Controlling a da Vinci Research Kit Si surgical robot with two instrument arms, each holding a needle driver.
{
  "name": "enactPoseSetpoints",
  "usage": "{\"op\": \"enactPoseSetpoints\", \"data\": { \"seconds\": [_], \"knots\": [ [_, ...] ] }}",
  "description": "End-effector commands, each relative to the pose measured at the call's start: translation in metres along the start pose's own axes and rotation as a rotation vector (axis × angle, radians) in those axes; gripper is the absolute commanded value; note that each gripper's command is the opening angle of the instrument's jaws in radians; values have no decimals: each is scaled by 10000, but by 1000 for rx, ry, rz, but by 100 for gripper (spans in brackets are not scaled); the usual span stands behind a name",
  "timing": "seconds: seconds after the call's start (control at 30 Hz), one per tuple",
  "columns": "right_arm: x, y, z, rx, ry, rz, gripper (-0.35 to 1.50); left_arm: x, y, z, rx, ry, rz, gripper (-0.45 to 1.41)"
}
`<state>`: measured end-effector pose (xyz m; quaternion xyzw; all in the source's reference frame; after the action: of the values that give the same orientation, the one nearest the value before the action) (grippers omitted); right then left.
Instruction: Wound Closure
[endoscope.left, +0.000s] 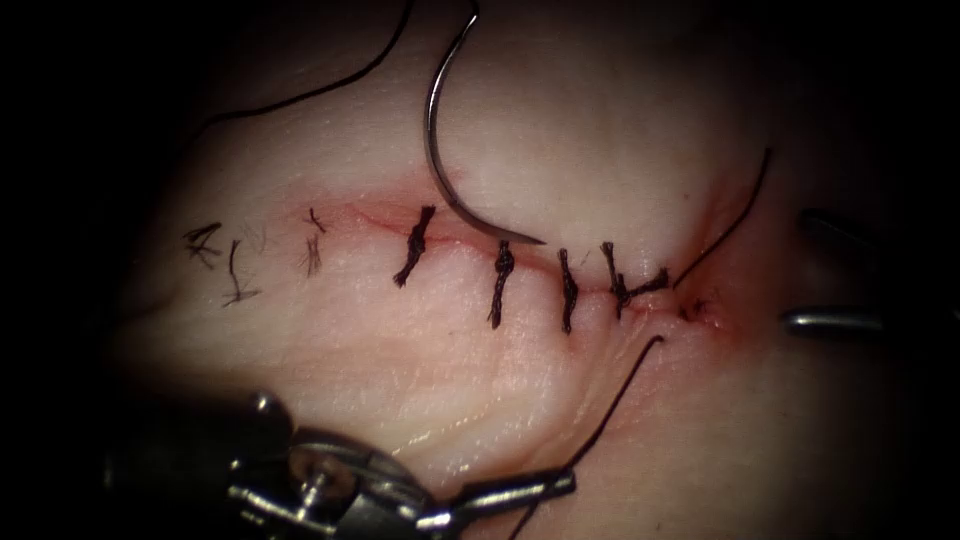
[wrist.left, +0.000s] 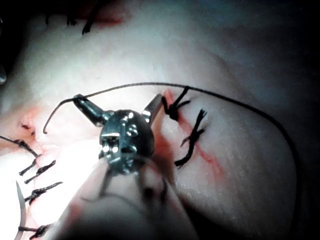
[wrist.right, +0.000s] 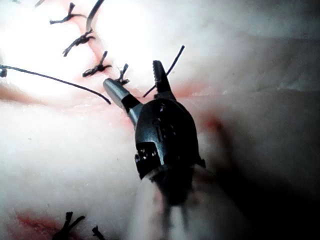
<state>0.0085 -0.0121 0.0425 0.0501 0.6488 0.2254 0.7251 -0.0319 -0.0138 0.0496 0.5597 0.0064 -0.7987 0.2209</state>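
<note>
The curved needle (endoscope.left: 436, 150) lies loose on the tissue (endoscope.left: 560, 130) above the cut (endoscope.left: 360, 215), held by neither tool. Its point rests by the cut between two stitches (endoscope.left: 502, 280); whether it enters the tissue I cannot tell. Thread (endoscope.left: 300, 95) runs off from the needle's upper end. My left tool (endoscope.left: 548, 488) reaches in from below the cut with its jaws spread wide (wrist.left: 117, 99). A loose strand of thread (endoscope.left: 620, 400) lies across one jaw tip (wrist.left: 77, 100). My right tool (endoscope.left: 797, 270) sits past the cut's right end, open (wrist.right: 131, 72) and holding nothing.
Several dark stitches (endoscope.left: 567, 290) close the middle and right of the cut. A thread tail (endoscope.left: 725, 225) rises from the rightmost stitch. Short cut ends of thread (endoscope.left: 215, 250) lie on the tissue at the left. Red fluid (endoscope.left: 700, 310) marks the cut's right end.
</note>
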Motion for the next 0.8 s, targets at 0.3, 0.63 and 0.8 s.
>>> {"op": "enactPoseSetpoints", "data": {
  "seconds": [0.3, 0.63, 0.8],
  "knots": [
    [-6, -4, 9, 18, 9, -8, 137, -5, -1, 1, 33, -10, -49, 101],
    [-8, -8, 10, 35, 10, -12, 135, -16, 0, -3, 91, -56, -253, 93],
    [-8, -9, 12, 40, 14, -12, 133, -10, -5, 10, 137, -31, -261, 91]
  ]
}}
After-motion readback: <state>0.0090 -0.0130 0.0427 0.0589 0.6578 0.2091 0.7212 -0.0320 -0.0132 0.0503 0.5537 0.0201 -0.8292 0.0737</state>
